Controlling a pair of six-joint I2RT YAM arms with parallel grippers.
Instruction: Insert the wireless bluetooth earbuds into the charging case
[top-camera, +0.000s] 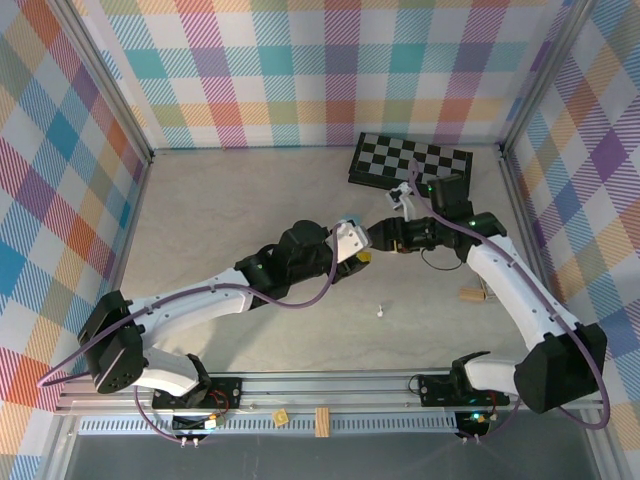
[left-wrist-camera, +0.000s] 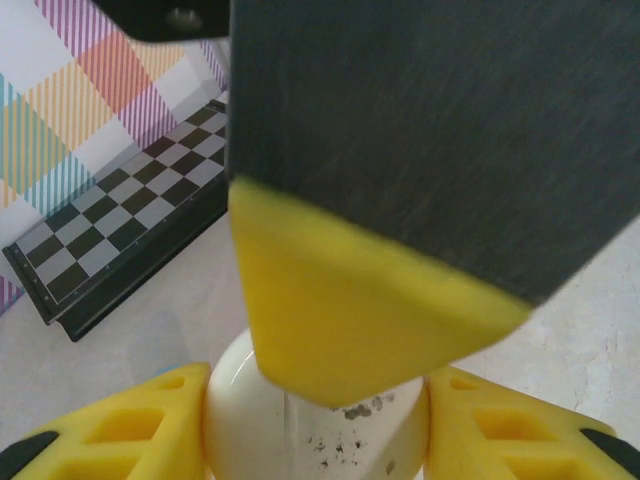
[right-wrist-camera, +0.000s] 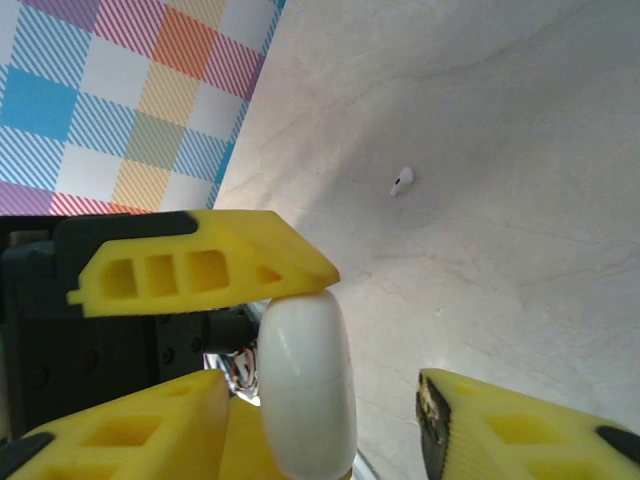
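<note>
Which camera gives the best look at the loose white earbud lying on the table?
Right wrist: the earbud shows its bud and stem against bare table. Top external shows a tiny white speck.

Bright, diffuse light; soft faint shadows on table (top-camera: 200, 200). Top view sharp. Left wrist view: close finger (left-wrist-camera: 350, 300) blurred, board (left-wrist-camera: 120, 240) behind sharper.

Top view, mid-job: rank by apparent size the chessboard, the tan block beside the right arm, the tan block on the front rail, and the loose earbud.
1. chessboard
2. tan block beside the right arm and tan block on the front rail: look about alike, not ranked
3. loose earbud
</note>
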